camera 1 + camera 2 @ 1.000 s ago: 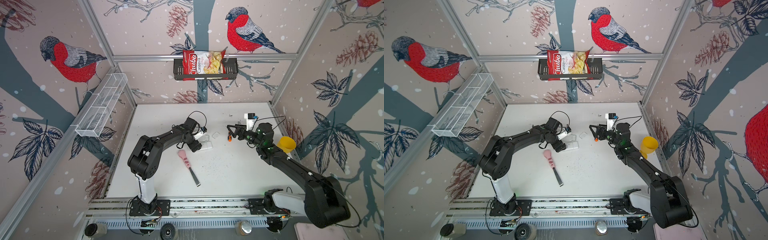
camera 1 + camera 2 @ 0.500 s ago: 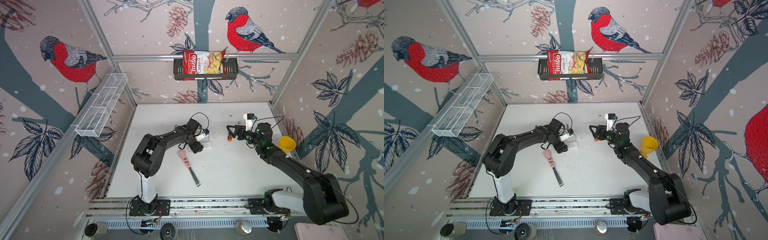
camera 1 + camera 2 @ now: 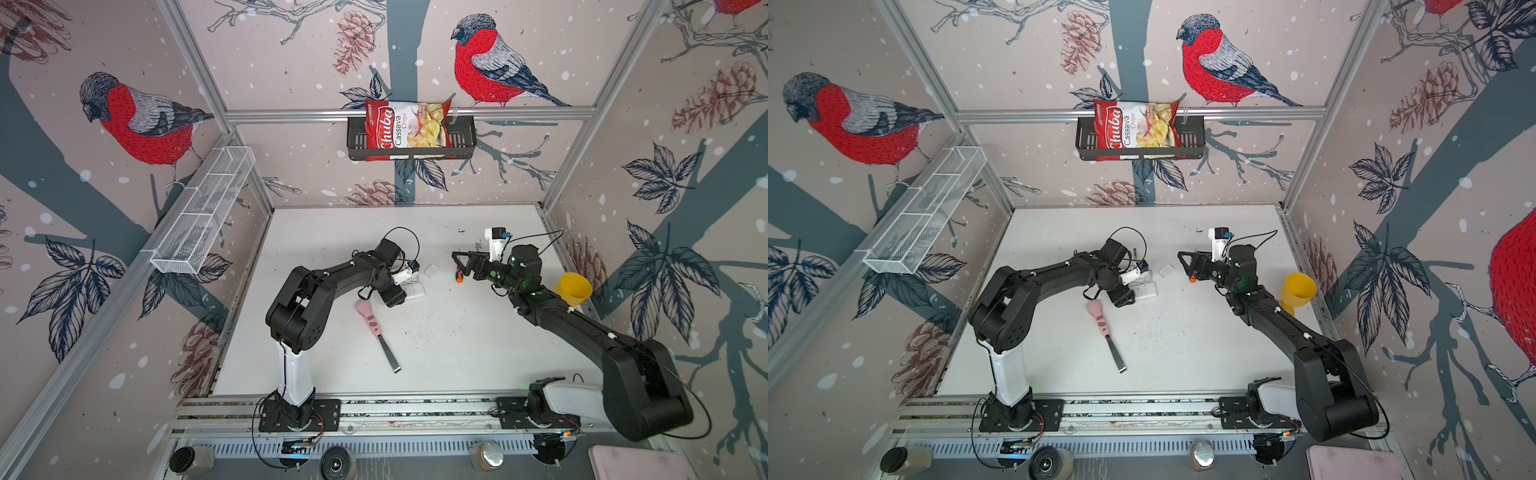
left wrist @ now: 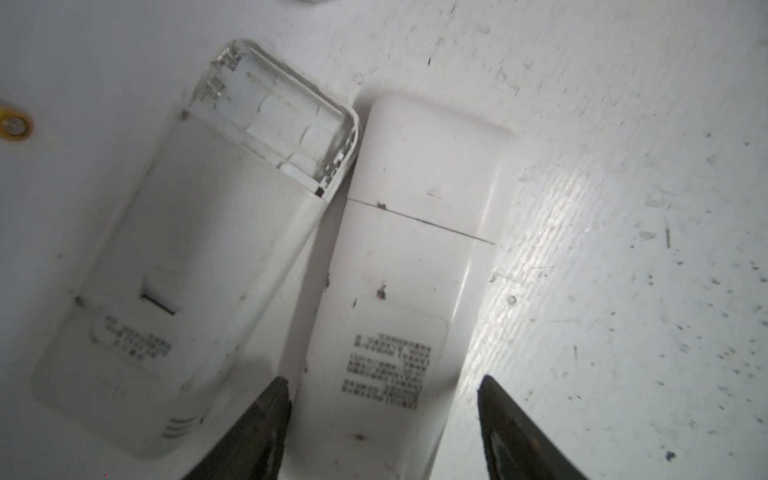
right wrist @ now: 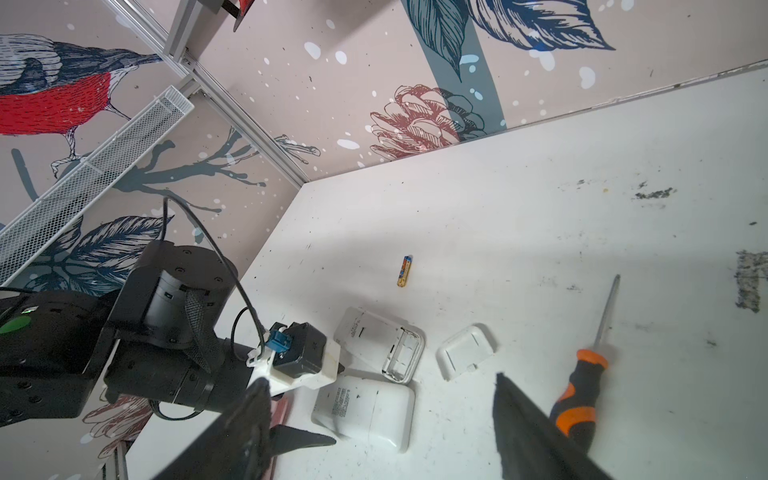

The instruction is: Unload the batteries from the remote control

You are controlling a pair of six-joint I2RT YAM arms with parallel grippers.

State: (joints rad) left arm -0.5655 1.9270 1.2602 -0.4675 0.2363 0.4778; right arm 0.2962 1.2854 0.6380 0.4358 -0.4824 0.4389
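Showing the left gripper (image 4: pixel 382 380) with fingers spread astride the closed remote (image 4: pixel 415 249), not yet pinching; the right gripper (image 5: pixel 380 378) gapes empty. One battery (image 5: pixel 405 271) lies loose on the table (image 5: pixel 540 208), toward the robot's 12 o'clock from the open remote (image 4: pixel 199 232) (its bay bare; the closed one's contents hidden). Batteries: likely light, stiff, slick, prone to rolling; best pinched mid-barrel.

A small gold-and-dark battery (image 5: pixel 405 271) is lying flat. In a top view the white shut remote (image 3: pixel 1147 291) is lying at 6 o'clock from it, wearing its cover (image 4: pixel 432 158). The open remote (image 4: pixel 199 249) is lying beside, showing an empty battery space (image 4: pixel 291 124).
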